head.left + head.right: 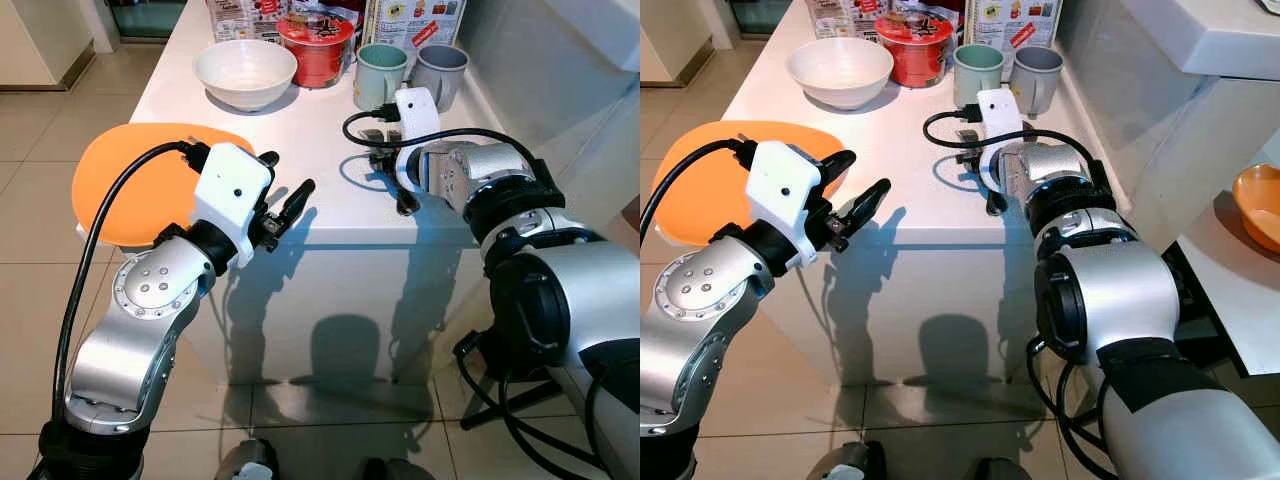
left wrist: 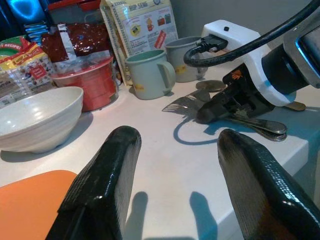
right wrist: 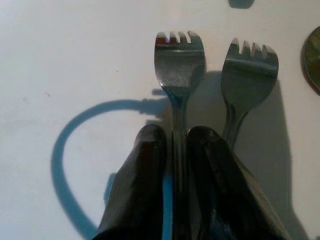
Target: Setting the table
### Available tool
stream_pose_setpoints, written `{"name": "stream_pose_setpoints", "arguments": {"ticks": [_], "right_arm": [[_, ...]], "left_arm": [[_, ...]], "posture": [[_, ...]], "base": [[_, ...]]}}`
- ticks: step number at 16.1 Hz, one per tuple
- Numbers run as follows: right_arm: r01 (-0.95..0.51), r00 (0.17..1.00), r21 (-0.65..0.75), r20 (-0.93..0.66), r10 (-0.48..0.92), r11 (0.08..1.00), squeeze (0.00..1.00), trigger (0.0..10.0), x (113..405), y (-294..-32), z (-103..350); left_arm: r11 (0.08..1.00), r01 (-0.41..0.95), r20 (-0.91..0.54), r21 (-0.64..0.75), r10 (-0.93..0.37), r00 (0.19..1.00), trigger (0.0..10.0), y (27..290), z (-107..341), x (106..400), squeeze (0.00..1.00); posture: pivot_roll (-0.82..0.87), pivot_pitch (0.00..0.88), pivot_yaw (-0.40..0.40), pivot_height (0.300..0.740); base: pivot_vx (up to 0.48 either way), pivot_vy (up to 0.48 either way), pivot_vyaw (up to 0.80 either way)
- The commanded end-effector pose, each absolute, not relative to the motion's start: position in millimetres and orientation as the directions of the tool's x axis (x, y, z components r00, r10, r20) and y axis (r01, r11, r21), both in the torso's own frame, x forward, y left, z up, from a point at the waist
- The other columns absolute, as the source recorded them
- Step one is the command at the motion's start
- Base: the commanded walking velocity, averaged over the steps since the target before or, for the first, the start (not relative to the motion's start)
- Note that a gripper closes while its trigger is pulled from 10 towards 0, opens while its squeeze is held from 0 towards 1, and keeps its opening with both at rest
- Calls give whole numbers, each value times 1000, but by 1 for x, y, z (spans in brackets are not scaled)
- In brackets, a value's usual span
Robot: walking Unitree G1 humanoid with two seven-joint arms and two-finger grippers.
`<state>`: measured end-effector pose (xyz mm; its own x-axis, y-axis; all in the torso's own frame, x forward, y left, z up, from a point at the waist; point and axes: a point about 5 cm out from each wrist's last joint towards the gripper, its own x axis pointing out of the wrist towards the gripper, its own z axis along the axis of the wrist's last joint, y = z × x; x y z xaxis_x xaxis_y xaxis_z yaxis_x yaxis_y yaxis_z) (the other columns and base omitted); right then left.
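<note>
**Fork pinched at the table's near right corner**

The right gripper (image 3: 172,150) is laid low over the white table (image 1: 300,130), near its front right corner, and its two black fingers (image 3: 142,170) are clenched on the handle of a fork (image 3: 179,60). The handle is taken close behind the head, probably so that the tines stay steady and point away from the wrist when the piece is carried. A second fork (image 3: 249,65) lies just beside the held one, parallel to it and with its tines the same way; it is left untouched on the table. The held fork still rests on the surface.

The left gripper (image 1: 285,200) is held in the air at the table's front edge, its fingers spread apart and grasping nothing, as if kept ready for the next item. An orange plate (image 1: 130,170) lies at the left edge, partly overhanging it. Farther back a white bowl (image 1: 245,70), a red tub (image 1: 315,45), a green mug (image 1: 380,70) and a grey mug (image 1: 440,70) are grouped before some printed packets (image 2: 140,25). By judgement, the cutlery is yet to be laid beside the plate.
</note>
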<state>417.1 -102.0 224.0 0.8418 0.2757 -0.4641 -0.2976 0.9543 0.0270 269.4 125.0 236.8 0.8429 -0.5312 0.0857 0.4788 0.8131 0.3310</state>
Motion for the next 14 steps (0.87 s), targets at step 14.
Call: {"name": "stream_pose_setpoints", "arguments": {"ticks": [14], "right_arm": [[-318, 881, 233, -286, 378, 919, 0, 0, 423, -107, 272]], "left_arm": [[852, 424, 138, 308, -481, 866, 10000, 128, 244, 282, 0]], "posture": [[62, 52, -30, 740]], "base": [[0, 0, 0]]}}
